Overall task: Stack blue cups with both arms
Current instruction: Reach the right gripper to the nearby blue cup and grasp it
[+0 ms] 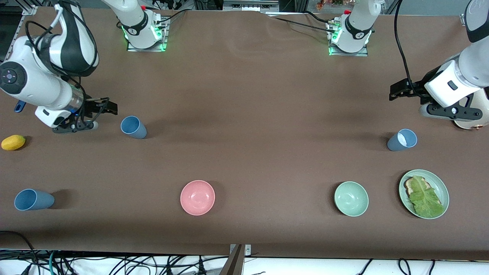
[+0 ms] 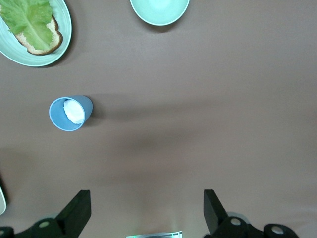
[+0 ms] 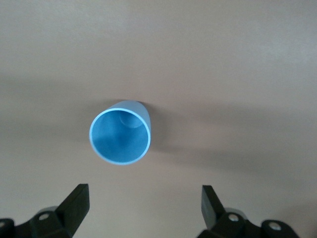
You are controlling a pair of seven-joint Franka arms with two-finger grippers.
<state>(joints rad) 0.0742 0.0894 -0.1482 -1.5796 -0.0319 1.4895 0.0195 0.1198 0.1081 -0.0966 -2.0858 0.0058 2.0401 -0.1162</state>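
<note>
Right gripper [image 1: 109,107]: jaws spread wide, nothing between them. It hangs over the table near the edge at the right arm's end, just beside a mid-blue cup [image 1: 133,127]. In the right wrist view this cup [image 3: 120,132] stands upright, mouth up, clear of both fingers [image 3: 74,204].

Left gripper [image 1: 397,91]: jaws also spread wide and empty, its fingers [image 2: 77,210] apart from everything. It hangs over the table close to the edge at the left arm's end. A greyer blue cup [image 1: 402,140] with a whitish inside stands upright on the table, nearer the front camera than that gripper.

A third blue cup [image 1: 33,199] stands near the table corner at the right arm's end, close to the front edge.

Along the front edge: a pink bowl [image 1: 197,197], a pale green bowl [image 1: 351,198], and a green plate [image 1: 443,186] carrying bread with lettuce [image 1: 425,198]. A yellow fruit [image 1: 13,142] lies at the edge at the right arm's end.
</note>
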